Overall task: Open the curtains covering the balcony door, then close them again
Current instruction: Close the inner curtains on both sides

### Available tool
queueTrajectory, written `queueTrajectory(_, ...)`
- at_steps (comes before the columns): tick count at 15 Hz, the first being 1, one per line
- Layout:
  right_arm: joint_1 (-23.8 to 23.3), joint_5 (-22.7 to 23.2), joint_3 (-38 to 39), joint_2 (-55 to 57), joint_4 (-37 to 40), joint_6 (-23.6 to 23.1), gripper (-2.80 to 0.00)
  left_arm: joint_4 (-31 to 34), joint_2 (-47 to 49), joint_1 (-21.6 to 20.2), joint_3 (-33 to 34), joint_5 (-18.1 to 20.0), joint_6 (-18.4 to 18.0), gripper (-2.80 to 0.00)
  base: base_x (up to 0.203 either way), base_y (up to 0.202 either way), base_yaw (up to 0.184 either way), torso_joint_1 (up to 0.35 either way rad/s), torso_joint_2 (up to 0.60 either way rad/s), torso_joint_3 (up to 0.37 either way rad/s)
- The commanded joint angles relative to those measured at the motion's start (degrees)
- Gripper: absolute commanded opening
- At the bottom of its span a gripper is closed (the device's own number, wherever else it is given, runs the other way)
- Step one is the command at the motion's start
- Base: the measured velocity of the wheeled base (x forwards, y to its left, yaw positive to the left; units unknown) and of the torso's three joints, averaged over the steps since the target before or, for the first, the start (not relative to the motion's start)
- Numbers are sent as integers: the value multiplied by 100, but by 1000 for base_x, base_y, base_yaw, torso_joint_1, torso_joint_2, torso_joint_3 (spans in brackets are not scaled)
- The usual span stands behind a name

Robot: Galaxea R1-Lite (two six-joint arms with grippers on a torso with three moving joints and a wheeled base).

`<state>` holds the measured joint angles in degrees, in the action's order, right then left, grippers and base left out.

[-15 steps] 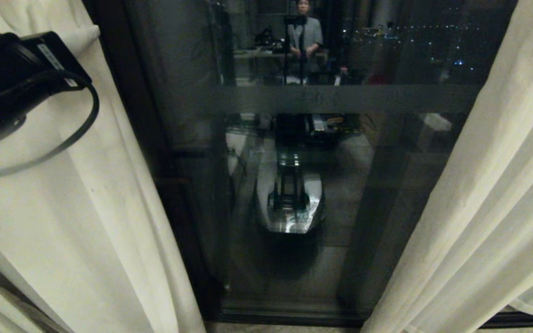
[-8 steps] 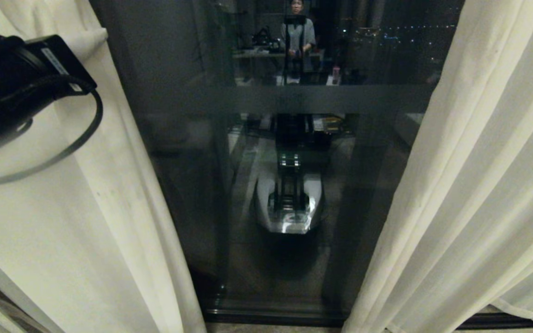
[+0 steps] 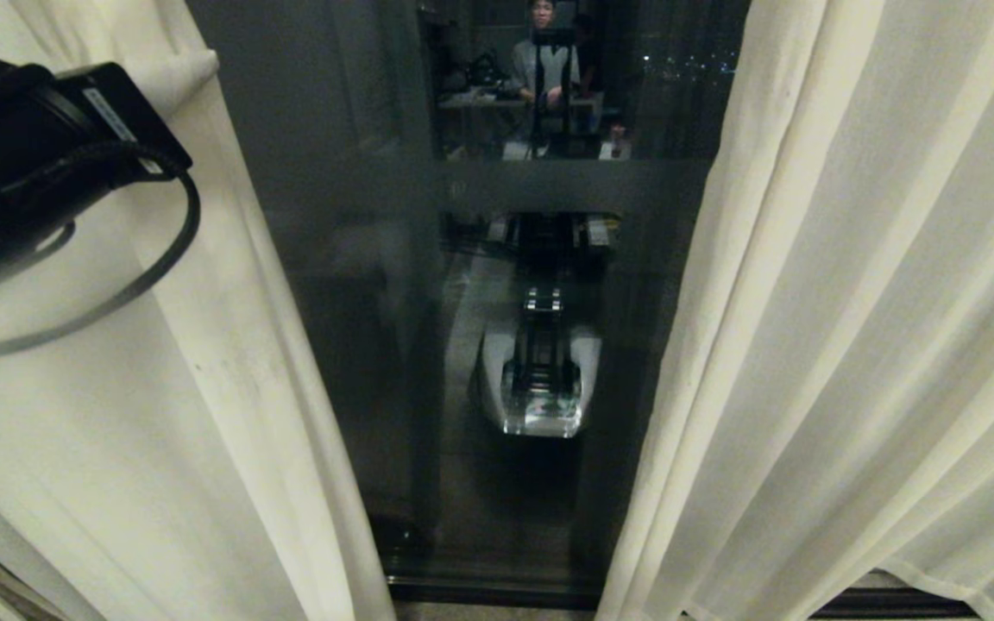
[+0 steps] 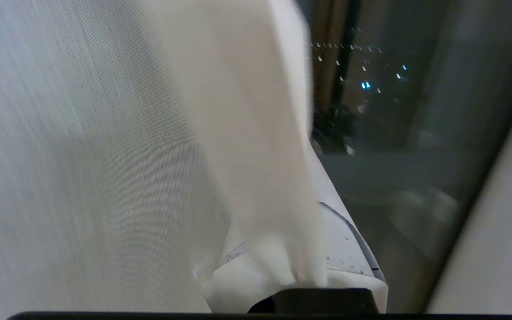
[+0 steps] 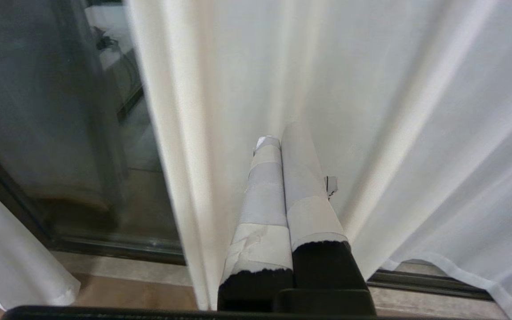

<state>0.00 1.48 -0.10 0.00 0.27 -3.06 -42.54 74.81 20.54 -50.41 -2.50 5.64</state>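
A: Start nearest. Left pincer (image 4: 282,266)?

B: Clamped on a fold at the free edge of the left curtain (image 3: 229,371). The wrist view shows cloth bunched between the taped fingers (image 4: 349,249). In the head view only the black wrist body shows, at upper left, against that panel.

A: Right pincer (image 5: 278,146)?

B: Closed and empty, its two taped fingers pressed together. It hangs low in front of the right curtain (image 3: 851,345), near that panel's inner edge; I cannot tell whether the tips touch the cloth.

A: How will the fabric handle?

B: My judgement: light, soft, no stiffness, long hanging pleats. A pinch gathers it easily, but smooth cloth could slide out of a shallow grip. The best hold is the leading edge, as the left has it, with a fold doubled between the fingers. A level pull should let the top run along its track; the track is not in view.

A: Farther back?

B: The door (image 3: 497,259) shows as a dark strip between the panels, with a frosted band across the glass. The pane reflects the robot's base and, higher up, a person standing.

A: Stage?

B: The gap is partly open; a closing pull looks likely.
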Motion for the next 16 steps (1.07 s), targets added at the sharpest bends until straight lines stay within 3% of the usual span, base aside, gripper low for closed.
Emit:
queueTrajectory(1, 0, 2, 1, 9, 0, -2, -280, 217, -188, 142, 13, -5, 7, -280, 0, -194, 4, 0, 5, -2)
queueTrajectory(3, 0, 2, 1, 0, 0, -2, -280, 491, -335, 196, 13, -4, 7, -280, 0, -192, 3, 0, 5, 0)
queueTrajectory(16, 0, 2, 1, 2, 0, -2, -280, 475, -336, 205, 101, 21, 7, -280, 0, -192, 3, 3, 0, 2)
